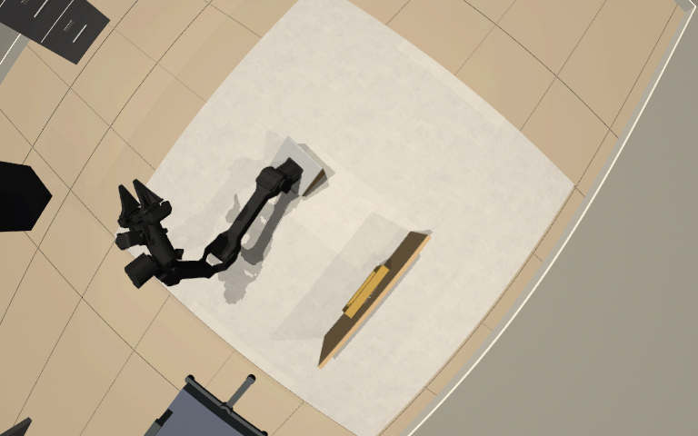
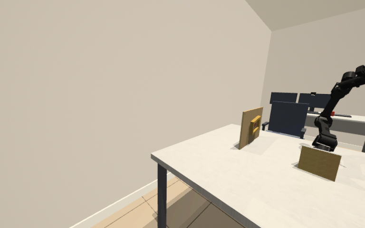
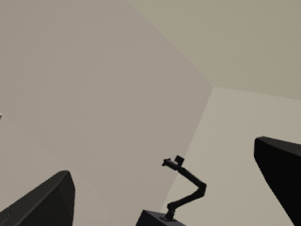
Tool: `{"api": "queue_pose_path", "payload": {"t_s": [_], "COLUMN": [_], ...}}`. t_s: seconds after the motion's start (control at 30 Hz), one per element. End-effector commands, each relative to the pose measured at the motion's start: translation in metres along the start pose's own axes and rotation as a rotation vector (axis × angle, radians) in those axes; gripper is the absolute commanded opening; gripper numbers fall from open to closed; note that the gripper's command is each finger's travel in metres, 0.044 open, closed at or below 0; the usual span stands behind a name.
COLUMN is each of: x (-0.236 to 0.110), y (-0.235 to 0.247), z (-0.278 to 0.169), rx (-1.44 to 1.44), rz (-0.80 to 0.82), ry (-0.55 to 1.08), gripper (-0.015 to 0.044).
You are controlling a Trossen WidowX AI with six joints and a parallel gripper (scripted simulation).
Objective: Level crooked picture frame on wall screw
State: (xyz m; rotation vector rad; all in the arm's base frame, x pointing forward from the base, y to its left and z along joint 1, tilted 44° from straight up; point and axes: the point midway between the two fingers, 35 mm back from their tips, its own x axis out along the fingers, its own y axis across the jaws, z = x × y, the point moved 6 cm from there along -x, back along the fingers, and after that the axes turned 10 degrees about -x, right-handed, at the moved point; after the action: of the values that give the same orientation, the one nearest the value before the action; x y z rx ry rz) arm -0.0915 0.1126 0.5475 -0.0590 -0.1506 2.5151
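The yellow picture frame hangs on the front of an upright wooden board. In the exterior view its top edge slopes up toward the far end more steeply than the board's top edge, so it looks tilted, far side higher. A small dark-edged square shows inside it. The screw and the notched strip are hidden. My gripper is open and empty, far from the frame, its fingers pointing away from it. The gripper's fingers are outside the exterior view.
A smaller upright panel stands on the white table beside the arm's base. An office chair is beyond the table edge, with monitors behind it. The wrist view shows mostly walls and a distant dark arm.
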Motion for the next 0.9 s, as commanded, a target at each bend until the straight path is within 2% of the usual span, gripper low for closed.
{"api": "queue_pose_path", "payload": {"t_s": [0.0, 0.13, 0.17, 0.53, 0.87], "x": [-0.001, -0.014, -0.019, -0.091, -0.171], "y": [-0.001, -0.022, -0.027, -0.066, -0.057], "z": [-0.001, -0.025, -0.032, -0.129, -0.234], "rx": [0.003, 0.054, 0.069, 0.248, 0.354], "rz": [-0.011, -0.241, -0.311, -1.097, -1.821], "ry": [0.002, 0.030, 0.036, 0.021, -0.136], "gripper": [0.0374, 0.0269, 0.0260, 0.0260, 0.0260]}}
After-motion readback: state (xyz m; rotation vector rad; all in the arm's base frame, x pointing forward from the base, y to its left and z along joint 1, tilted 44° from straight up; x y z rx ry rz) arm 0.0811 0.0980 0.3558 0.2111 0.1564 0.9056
